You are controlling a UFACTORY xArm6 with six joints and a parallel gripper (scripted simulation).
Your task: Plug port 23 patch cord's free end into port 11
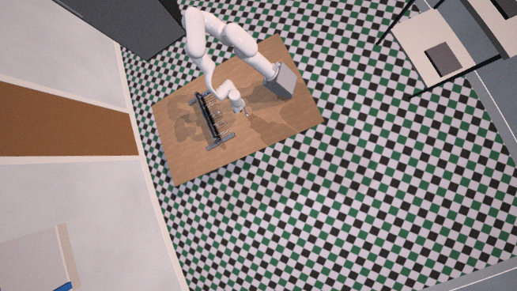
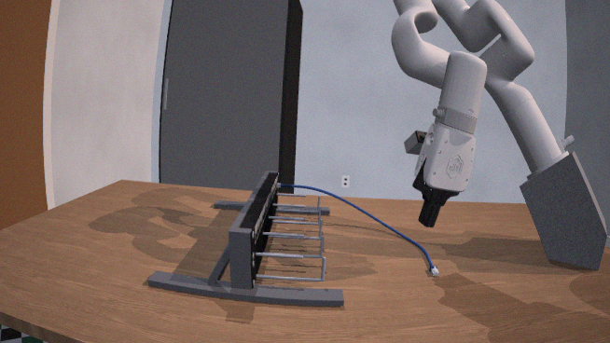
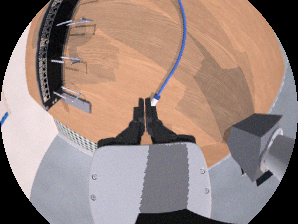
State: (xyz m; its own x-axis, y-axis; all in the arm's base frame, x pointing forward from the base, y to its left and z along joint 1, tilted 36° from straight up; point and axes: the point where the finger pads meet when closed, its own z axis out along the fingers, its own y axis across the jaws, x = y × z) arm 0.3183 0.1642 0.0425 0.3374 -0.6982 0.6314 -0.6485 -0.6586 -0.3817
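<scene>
The dark patch-panel rack (image 1: pixel 208 112) (image 2: pixel 242 243) (image 3: pixel 48 56) stands on the wooden table (image 1: pixel 190 166) (image 2: pixel 84 289). A blue patch cord (image 2: pixel 373 217) (image 3: pixel 181 36) runs from the rack's far end down to the table. Its white free plug (image 2: pixel 433 271) (image 1: pixel 247 115) (image 3: pixel 154 98) lies on the table. My gripper (image 2: pixel 428 220) (image 3: pixel 144 105) (image 1: pixel 242 111) is shut with nothing between its fingers. It hangs tilted above the table, higher than the plug and a little behind it. In the wrist view the plug sits just right of the fingertips.
Thin metal cable-management bars (image 2: pixel 298 255) stick out from the rack's front toward the cord. The arm's grey base block (image 1: pixel 281 81) (image 2: pixel 564 219) (image 3: pixel 256 141) stands at the table's right side. A checkered floor (image 1: pixel 356 178) surrounds the table.
</scene>
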